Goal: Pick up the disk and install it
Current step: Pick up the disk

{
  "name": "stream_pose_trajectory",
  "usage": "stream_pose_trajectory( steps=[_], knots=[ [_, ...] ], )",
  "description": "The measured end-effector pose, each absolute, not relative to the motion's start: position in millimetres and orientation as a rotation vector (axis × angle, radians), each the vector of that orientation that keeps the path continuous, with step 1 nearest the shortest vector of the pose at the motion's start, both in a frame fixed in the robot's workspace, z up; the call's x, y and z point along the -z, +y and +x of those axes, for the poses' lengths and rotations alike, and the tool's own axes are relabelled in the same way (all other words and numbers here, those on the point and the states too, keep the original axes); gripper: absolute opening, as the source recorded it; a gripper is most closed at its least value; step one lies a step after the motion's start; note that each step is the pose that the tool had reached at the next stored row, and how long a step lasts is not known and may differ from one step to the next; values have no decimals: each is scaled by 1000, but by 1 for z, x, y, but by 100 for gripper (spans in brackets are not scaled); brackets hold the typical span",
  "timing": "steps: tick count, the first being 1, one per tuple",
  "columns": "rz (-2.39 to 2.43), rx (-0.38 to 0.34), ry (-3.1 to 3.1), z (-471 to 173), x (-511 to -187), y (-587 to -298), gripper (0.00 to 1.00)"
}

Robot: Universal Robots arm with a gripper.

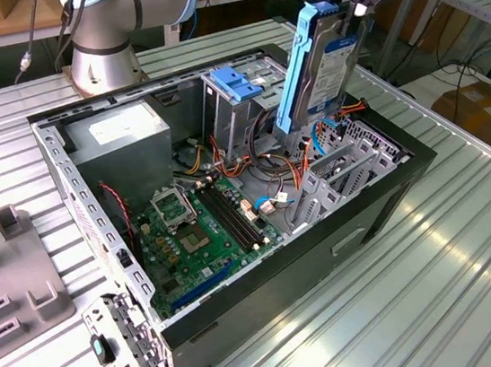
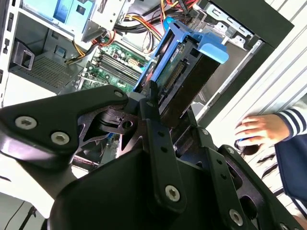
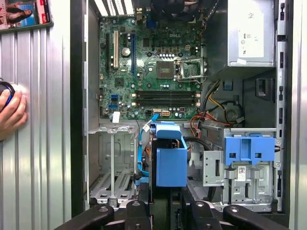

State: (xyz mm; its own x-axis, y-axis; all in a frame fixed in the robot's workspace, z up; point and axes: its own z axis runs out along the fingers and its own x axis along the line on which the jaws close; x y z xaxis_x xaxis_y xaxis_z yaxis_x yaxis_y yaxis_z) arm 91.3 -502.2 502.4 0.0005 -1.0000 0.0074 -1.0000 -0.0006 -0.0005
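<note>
My gripper [image 1: 344, 3] is shut on the disk [image 1: 329, 64], a silver drive in a blue plastic rail frame. The disk hangs upright and slightly tilted above the open computer case [image 1: 286, 282], over the grey drive bay [image 1: 344, 175] at the exterior view's right. In the second wrist view the black fingers [image 2: 153, 103] clamp the disk [image 2: 184, 72] at its near end. The first wrist view looks down past the gripper [image 3: 165, 201] on the disk's blue end [image 3: 170, 160], above the bay [image 3: 112, 167].
Inside the case lie the motherboard [image 1: 198, 235], the grey power-supply box [image 1: 122, 136], orange and red cables [image 1: 293, 164] and a blue bracket [image 1: 236, 80] on a second cage. A person's hand [image 2: 254, 129] rests on the slatted table beside the case. Grey fixtures [image 1: 12, 268] stand at the exterior view's left.
</note>
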Motion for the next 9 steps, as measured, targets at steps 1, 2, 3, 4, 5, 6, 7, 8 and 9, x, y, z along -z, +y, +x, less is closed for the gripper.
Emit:
stream_pose_trajectory(
  steps=[1, 2, 3, 4, 5, 6, 7, 8, 9],
  knots=[
    [2218, -10, -2217, 91, -503, -502, 35],
    [2218, -10, -2217, 91, -503, -502, 35],
    [2217, -10, -2217, 91, -504, -503, 35],
    [2216, -11, -2217, 92, -504, -505, 35],
    [2215, -12, -2218, 92, -504, -507, 35],
    [2215, -12, -2218, 92, -504, -509, 35],
    [2215, -12, -2218, 92, -504, -511, 35],
    [2214, -12, -2218, 92, -504, -513, 35],
    [2214, -13, -2219, 92, -504, -515, 35]
  ],
)
